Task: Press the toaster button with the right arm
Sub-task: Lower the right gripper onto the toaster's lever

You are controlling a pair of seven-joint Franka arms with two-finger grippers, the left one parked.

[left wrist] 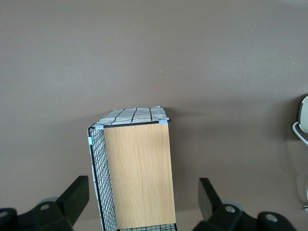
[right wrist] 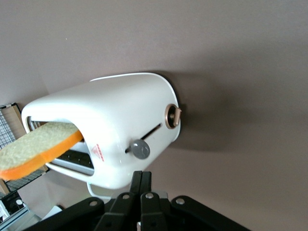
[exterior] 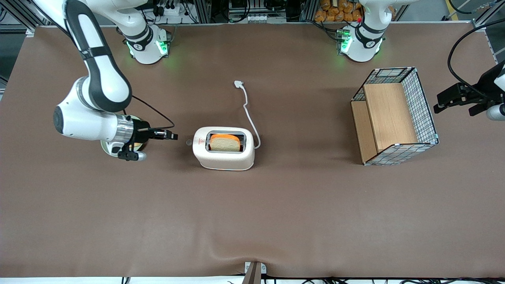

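A: On the brown bench, where is the toaster?

B: Near the middle. The tool on the right arm is just beside its short end, not touching. The two fingers are pressed together.

A: And the toaster button?

B: It sticks out of that end, right in front of the tool.

A: Anything hard to see?

B: From the front, the button is a tiny bump. The bread half hides in the slot.

A: Which way does the toaster lie?

B: Its long way runs along the bench, button end toward the working arm.
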